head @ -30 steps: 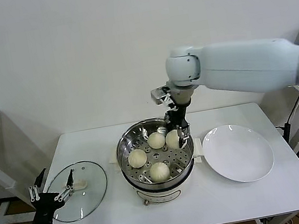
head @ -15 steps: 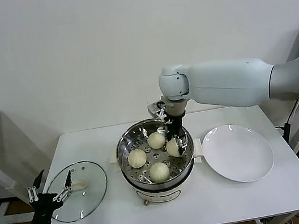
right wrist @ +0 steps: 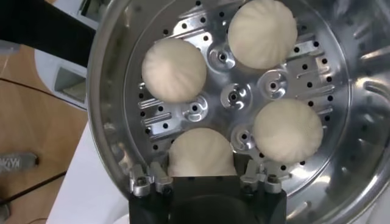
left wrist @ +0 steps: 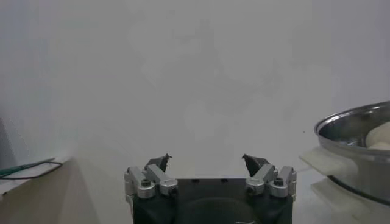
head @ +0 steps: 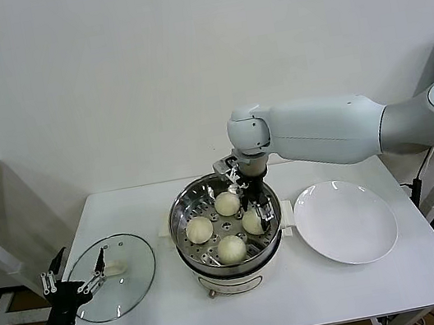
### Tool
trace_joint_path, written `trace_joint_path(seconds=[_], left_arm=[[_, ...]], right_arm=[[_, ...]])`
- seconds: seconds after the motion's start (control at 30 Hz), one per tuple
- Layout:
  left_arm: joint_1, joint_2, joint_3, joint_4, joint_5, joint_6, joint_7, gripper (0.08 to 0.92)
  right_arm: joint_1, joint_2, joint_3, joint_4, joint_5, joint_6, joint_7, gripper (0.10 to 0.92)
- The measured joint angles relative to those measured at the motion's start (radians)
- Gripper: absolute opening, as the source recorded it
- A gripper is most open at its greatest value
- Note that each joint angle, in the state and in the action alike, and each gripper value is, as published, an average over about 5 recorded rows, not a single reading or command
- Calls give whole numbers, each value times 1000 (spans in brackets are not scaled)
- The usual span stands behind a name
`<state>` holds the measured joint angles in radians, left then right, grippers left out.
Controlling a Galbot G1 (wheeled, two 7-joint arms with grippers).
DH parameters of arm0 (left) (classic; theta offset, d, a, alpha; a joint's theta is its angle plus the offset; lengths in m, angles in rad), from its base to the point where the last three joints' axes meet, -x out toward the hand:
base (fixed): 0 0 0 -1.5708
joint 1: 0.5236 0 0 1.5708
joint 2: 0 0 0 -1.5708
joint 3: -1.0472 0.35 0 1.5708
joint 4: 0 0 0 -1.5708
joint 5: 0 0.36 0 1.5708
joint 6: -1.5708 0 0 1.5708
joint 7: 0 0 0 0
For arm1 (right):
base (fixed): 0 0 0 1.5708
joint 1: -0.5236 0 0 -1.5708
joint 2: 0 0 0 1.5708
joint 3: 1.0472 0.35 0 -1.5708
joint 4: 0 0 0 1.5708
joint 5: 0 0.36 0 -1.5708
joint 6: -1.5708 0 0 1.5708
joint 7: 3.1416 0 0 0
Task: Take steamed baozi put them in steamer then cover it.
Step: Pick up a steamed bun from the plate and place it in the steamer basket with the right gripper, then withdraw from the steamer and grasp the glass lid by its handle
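Placement step: right gripper [head: 256,208], jaws apart, down inside steamer [head: 180,210] around fourth steamed baozi [head: 252,222] at 3 o'clock on tray. Plate [head: 345,222] bare. Next: lift clear, fetch glass lid [head: 112,266]. Left gripper [head: 74,281] spread wide, idle near lid.

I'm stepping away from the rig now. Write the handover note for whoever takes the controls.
Right gripper: down inside the steamer, jaws open around the fourth baozi, which sits on the tray.
Left gripper: open, empty, parked at the table's left edge by the lid.
Baozi: four on the steamer tray. Plate is bare.
Done: all baozi loaded.
Left: lift the right arm clear, then pick up the glass lid and cover the steamer.
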<state>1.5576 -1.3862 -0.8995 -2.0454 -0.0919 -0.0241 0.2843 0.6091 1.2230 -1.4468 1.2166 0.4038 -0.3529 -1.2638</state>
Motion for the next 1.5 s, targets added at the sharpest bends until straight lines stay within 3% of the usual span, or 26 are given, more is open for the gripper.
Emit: trace_joint_path(seconds=[0.43,0.83,1.2,1.5], left_arm=[[3,-1,5,-1,0,0,-3,823],[-12,-3,17,2,0,5,-14,823],[-40,0,26,15,0,28,-19,823],[-48,-10,47,16,13,9,-37,823]], right_arm=[[77,-93,52,39,34,7,-36,823],[32,-358,253,149,120,14,18,823],[-290,-662,607,291,327,167,430,823],[-794,-717,1100,363,387,310,793,823]])
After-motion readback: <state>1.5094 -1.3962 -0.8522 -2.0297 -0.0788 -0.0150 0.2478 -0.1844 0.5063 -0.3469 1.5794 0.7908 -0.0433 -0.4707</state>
